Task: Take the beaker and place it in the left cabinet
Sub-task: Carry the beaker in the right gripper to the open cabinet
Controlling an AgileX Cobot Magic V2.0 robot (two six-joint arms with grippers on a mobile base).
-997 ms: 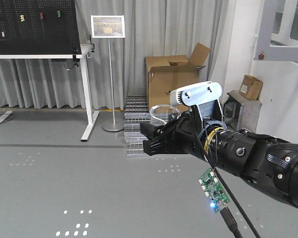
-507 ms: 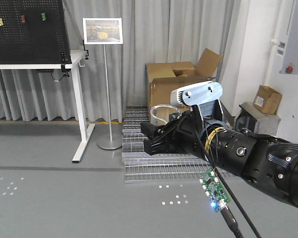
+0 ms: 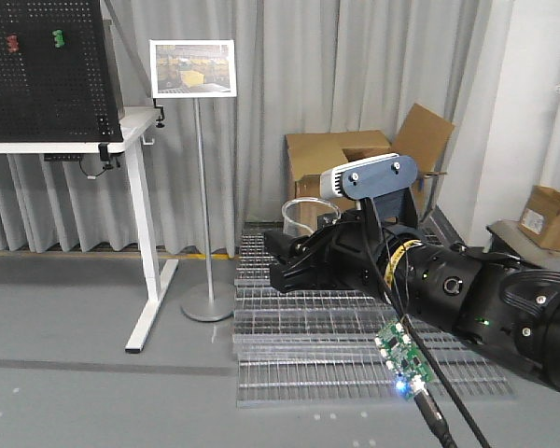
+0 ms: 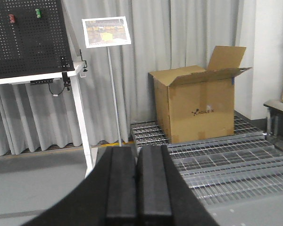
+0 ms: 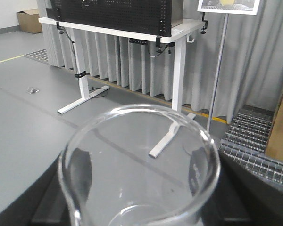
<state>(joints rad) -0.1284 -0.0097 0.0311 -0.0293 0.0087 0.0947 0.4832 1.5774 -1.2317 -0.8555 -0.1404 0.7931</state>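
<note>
The beaker [image 5: 140,162], clear glass with a pour spout, fills the right wrist view. My right gripper [image 5: 142,200] is shut on it, with a dark finger on each side of the glass. In the front view the beaker [image 3: 308,213] stands upright in the right gripper [image 3: 292,257], held in the air above the floor. My left gripper [image 4: 136,151] is shut and empty, its two black pads pressed together. The left cabinet is out of view.
A white table with a black pegboard [image 3: 39,75] stands at the left, with a sign on a pole [image 3: 192,67] beside it. An open cardboard box [image 3: 355,157] sits on metal floor grating [image 3: 308,347]. A smaller box [image 3: 549,217] is at the right. A circuit board [image 3: 401,359] hangs under the arm.
The whole background has shifted as the base moved. The grey cabinet at the upper right has left the view and the grating looks nearer. The right gripper still holds the beaker.
</note>
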